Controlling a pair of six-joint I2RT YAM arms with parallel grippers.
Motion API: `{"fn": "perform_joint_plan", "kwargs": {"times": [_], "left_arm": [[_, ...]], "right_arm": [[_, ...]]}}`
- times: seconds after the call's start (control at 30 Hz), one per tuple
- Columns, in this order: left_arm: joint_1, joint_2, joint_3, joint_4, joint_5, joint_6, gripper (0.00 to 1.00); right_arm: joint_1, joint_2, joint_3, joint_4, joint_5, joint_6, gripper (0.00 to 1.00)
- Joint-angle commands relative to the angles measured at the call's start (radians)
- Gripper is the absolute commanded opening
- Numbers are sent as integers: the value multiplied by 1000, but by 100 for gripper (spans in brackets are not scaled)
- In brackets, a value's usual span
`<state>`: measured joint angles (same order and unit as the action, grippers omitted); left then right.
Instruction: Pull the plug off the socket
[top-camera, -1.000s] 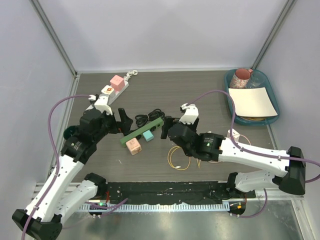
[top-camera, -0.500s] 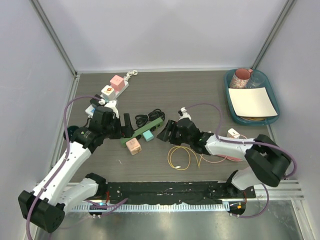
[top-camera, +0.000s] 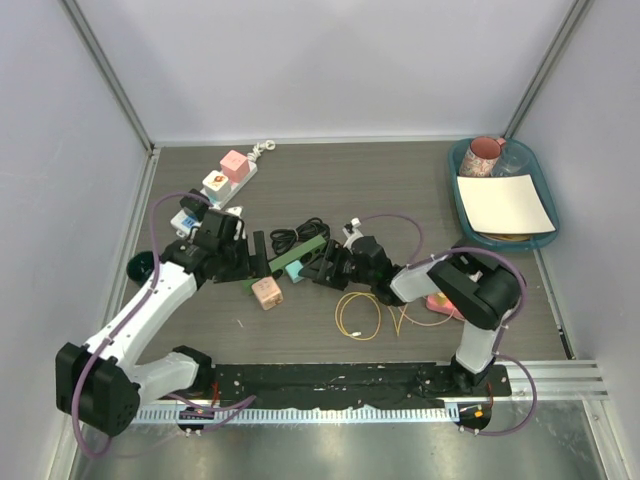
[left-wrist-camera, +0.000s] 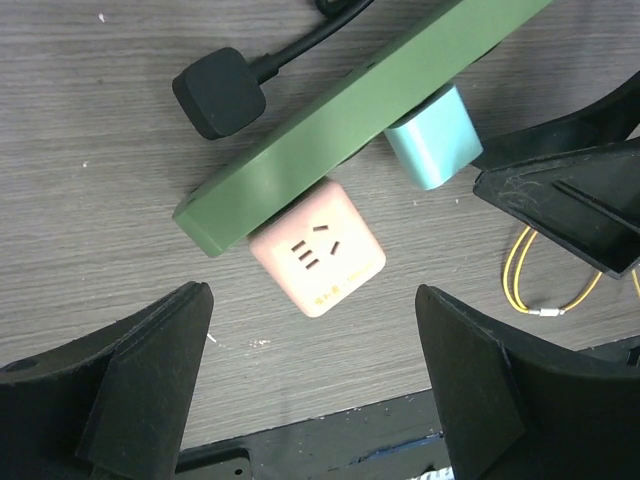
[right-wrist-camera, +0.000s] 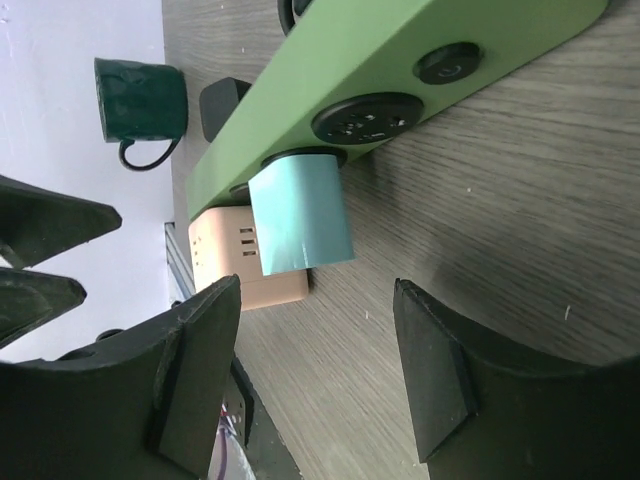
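Observation:
A green power strip (top-camera: 287, 260) lies diagonally on the table, also in the left wrist view (left-wrist-camera: 360, 110) and the right wrist view (right-wrist-camera: 400, 60). A teal plug (top-camera: 296, 271) (left-wrist-camera: 430, 140) (right-wrist-camera: 300, 215) sits in one of its sockets. A pink cube adapter (top-camera: 266, 292) (left-wrist-camera: 315, 250) (right-wrist-camera: 245, 270) sits at its near end. My left gripper (top-camera: 258, 256) (left-wrist-camera: 310, 295) is open and low over the pink cube. My right gripper (top-camera: 322, 266) (right-wrist-camera: 318, 285) is open just right of the teal plug, not touching it.
The strip's black cable (top-camera: 296, 235) is coiled behind it, with its black plug (left-wrist-camera: 218, 92) beside it. A green mug (top-camera: 141, 266) stands at the left. A white power strip (top-camera: 222, 180) lies at the back left. A yellow wire loop (top-camera: 358, 315) lies in front. A teal tray (top-camera: 538, 170) is at the back right.
Both arms have stretched out and come down toward the green strip. The left gripper came down toward the pink cube, the right gripper moved left to the teal plug.

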<state>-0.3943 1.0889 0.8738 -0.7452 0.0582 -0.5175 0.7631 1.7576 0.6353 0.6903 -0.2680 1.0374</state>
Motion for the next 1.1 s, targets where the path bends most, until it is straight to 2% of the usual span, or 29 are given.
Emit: {"fn": "perform_joint_plan", "kwargs": {"times": [0.0, 0.4, 0.77, 0.83, 1.07], "left_arm": [[23, 60, 36, -14, 23, -4, 87], [31, 108, 38, -19, 17, 59, 87], [32, 121, 34, 0, 75, 83, 87], [31, 124, 33, 3, 83, 83, 87], [31, 89, 28, 35, 115, 86, 86]], "right_arm": [[-8, 86, -9, 265, -91, 85, 68], [-27, 235, 12, 500, -132, 165, 65], [-36, 329, 58, 623, -158, 216, 59], [-36, 341, 63, 649, -172, 222, 55], [-65, 330, 0, 716, -198, 253, 25]]}}
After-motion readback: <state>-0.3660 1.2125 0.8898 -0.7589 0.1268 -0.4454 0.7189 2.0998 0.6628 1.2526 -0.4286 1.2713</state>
